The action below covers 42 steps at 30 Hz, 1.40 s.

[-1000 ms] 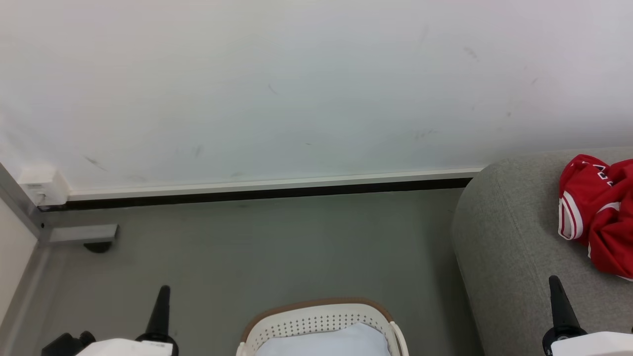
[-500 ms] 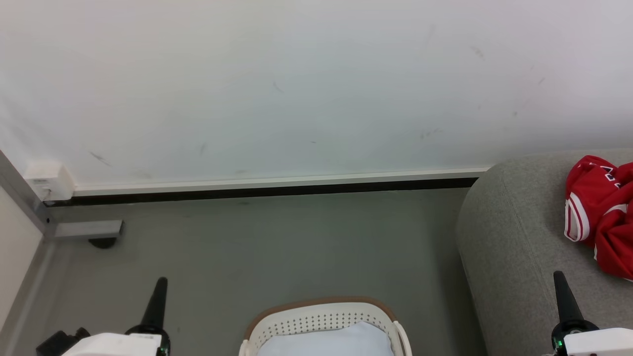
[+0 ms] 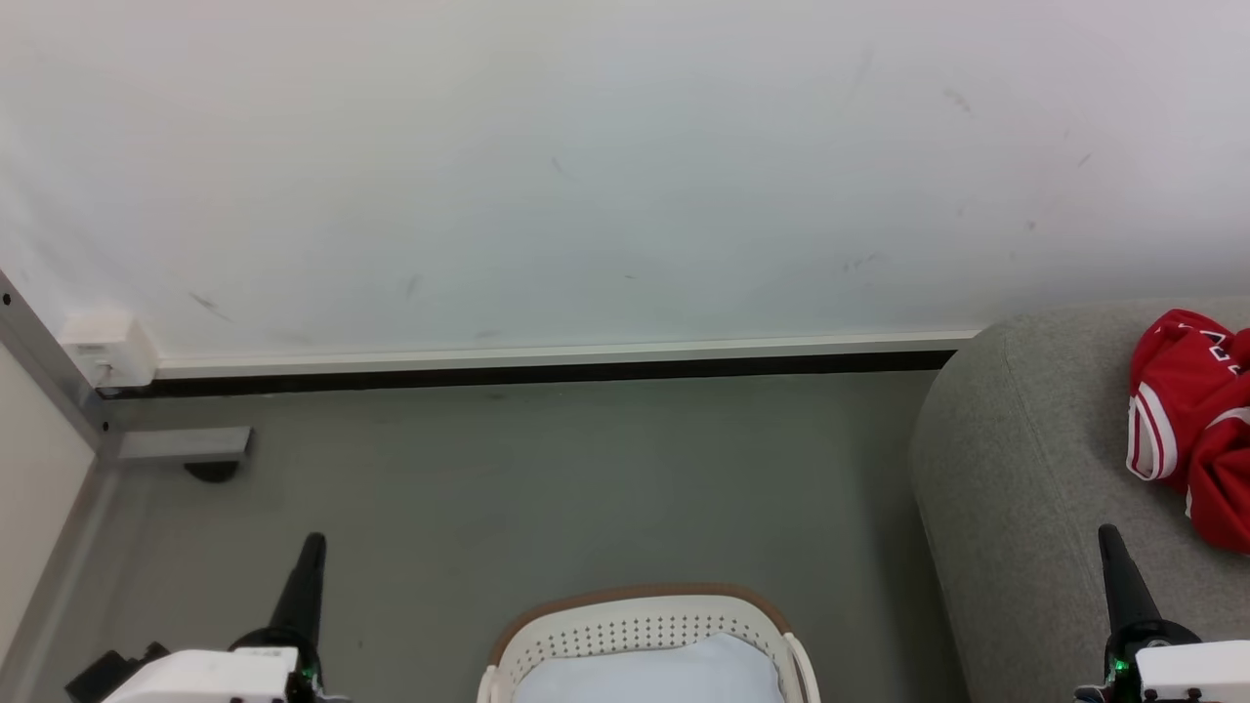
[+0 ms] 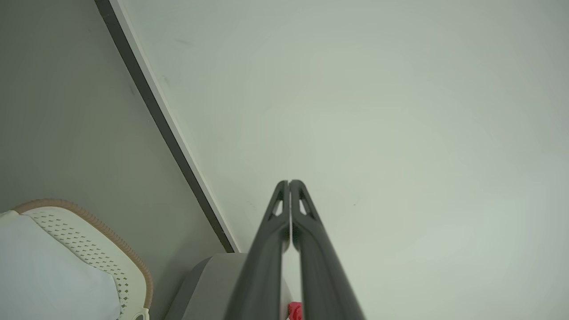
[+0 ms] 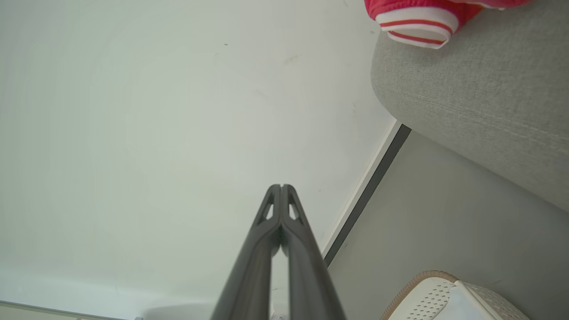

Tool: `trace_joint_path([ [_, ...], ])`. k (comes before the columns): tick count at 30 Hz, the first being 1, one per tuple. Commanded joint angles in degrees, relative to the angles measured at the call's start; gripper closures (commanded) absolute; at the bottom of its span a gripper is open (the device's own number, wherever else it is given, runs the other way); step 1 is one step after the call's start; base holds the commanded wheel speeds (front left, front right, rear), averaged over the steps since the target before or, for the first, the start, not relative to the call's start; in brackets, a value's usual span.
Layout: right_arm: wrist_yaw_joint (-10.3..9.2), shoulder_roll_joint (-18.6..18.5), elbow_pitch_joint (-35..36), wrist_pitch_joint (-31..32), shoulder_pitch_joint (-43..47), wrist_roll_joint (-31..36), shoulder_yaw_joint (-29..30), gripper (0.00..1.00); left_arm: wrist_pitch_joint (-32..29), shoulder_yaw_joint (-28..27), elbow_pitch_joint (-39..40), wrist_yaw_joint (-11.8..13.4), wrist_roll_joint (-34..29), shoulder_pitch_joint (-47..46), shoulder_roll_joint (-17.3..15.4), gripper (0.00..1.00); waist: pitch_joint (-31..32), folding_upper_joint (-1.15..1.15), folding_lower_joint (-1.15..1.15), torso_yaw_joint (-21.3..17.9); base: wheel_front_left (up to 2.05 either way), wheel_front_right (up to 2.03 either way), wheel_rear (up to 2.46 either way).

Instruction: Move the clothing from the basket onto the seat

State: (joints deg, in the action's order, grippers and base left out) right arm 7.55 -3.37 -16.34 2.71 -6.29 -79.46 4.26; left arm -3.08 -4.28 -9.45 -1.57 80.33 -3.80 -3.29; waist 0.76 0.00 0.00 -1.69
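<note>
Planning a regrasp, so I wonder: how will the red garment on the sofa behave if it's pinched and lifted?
The red garment lies crumpled in soft folds on the sofa, so it will probably hang limp and drape. The thin fabric looks light. Its banded cuff seems thicker, likely an easier pinch.

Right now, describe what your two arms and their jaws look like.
The left housing and right housing at the wrists are white and boxy, each with a tiny green light. From each rise dark grey jaws: two long, slim fingers that taper to rounded tips, with a narrow triangular cut-out near each tip.
</note>
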Motion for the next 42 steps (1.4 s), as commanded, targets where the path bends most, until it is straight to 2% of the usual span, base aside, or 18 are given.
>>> trace_joint_path([
  [1, -0.09, -0.43, 0.72, 0.29, -0.97, -1.94, 0.35, 1.0, -0.55, -0.47, 0.34, -0.39, 1.48, -1.07, -0.08, 1.0, -0.04, 0.0, 0.0, 0.1, 0.0, 0.0, 0.0],
  [29, -0.12, -1.34, 1.49, 2.56, -1.55, -14.8, 0.63, 1.0, -3.61, -2.59, 0.7, -1.05, 12.44, -2.4, 0.4, 1.0, -0.58, 0.0, 0.0, 1.64, 0.0, 0.0, 0.0],
  [42, -0.12, -1.56, 1.5, 2.07, -1.41, -15.34, 0.09, 1.0, -3.58, -2.56, 0.68, -1.07, 12.37, -2.39, 0.39, 1.0, -0.59, 0.0, 0.0, 1.66, 0.0, 0.0, 0.0],
])
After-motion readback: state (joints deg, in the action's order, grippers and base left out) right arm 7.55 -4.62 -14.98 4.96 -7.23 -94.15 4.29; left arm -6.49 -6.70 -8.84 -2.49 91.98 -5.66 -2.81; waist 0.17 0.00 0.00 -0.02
